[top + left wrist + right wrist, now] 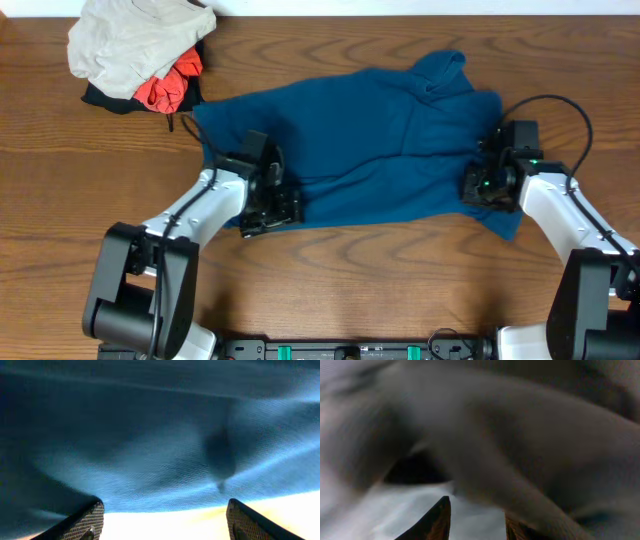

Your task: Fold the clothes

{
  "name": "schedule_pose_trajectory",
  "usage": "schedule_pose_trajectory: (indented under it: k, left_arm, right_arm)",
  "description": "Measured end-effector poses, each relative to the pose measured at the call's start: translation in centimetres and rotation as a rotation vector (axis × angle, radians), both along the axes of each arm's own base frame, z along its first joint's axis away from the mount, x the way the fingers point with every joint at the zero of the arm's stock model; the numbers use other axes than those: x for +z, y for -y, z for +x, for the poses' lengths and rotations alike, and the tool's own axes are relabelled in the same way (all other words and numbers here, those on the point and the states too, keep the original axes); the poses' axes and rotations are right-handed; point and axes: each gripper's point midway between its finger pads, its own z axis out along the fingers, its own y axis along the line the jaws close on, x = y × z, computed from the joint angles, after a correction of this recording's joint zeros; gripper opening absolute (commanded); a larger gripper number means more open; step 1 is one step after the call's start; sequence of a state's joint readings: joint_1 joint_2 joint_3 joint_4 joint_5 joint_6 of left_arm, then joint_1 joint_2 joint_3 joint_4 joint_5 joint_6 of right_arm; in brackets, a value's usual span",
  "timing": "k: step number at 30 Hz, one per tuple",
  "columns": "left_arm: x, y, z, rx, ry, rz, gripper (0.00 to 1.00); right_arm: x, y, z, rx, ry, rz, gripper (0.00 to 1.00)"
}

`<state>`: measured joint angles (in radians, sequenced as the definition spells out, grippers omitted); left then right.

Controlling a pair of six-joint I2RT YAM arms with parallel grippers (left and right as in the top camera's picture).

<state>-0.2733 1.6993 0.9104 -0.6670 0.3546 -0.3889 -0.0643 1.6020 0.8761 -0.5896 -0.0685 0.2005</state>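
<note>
On the worktop [380,285], the blue garment [370,140] lay spread, the left pincer [272,210] open at its near hem, the right pincer [483,188] too blurred to judge; seizing the hem for a first fold seemed next.

Your left arm [190,215] reaches in from the near-left corner, elbow bent, wrist turned so the left gripper [272,208] points down at the desk. In the left wrist view its fingers [82,521] stand wide apart. Your right arm [572,212] mirrors it from the near-right corner, forearm angled inward, with the right gripper [483,188] also low. Its fingers [436,521] sit closer together, but that view is too blurred to tell whether they are clamped.
</note>
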Motion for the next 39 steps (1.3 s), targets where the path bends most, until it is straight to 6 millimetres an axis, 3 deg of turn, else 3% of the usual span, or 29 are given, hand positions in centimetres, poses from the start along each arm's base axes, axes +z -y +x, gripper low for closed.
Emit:
schedule_pose_trajectory:
  k: [7,14,19,23,29,31,33,36,39]
  left_arm:
    - [-0.3,-4.7,0.5,0.133,-0.028,0.080,0.79]
    - [-0.8,-8.3,0.3,0.213,-0.058,0.155,0.79]
    - [-0.9,-9.1,-0.3,0.214,-0.083,0.198,0.79]
    - [-0.9,-9.3,-0.7,0.212,-0.098,0.209,0.79]
    - [0.8,-9.6,0.3,0.214,-0.064,0.228,0.79]
    - [2.2,-9.8,1.0,0.221,-0.015,0.231,0.79]
    - [4.0,-10.0,1.5,0.228,0.048,0.234,0.79]
    - [6.2,-10.0,1.7,0.237,0.126,0.226,0.79]
    - [7.8,-9.6,1.8,0.234,0.178,0.203,0.79]
  right_arm:
    - [0.0,4.8,-0.5,-0.114,-0.015,-0.132,0.36]
    - [0.2,8.1,-1.1,-0.194,-0.023,-0.222,0.38]
    - [0.3,10.3,-1.7,-0.256,-0.030,-0.245,0.41]
    - [0.9,10.7,-2.2,-0.275,-0.060,-0.245,0.50]
    - [4.5,12.0,-1.8,-0.354,-0.068,-0.294,0.60]
    - [6.5,12.0,-1.4,-0.371,-0.037,-0.301,0.70]
    - [8.7,11.5,-0.7,-0.373,0.029,-0.285,0.73]
    - [11.2,9.3,0.4,-0.303,0.125,-0.199,0.72]
    - [12.3,5.6,1.2,-0.162,0.176,-0.069,0.60]
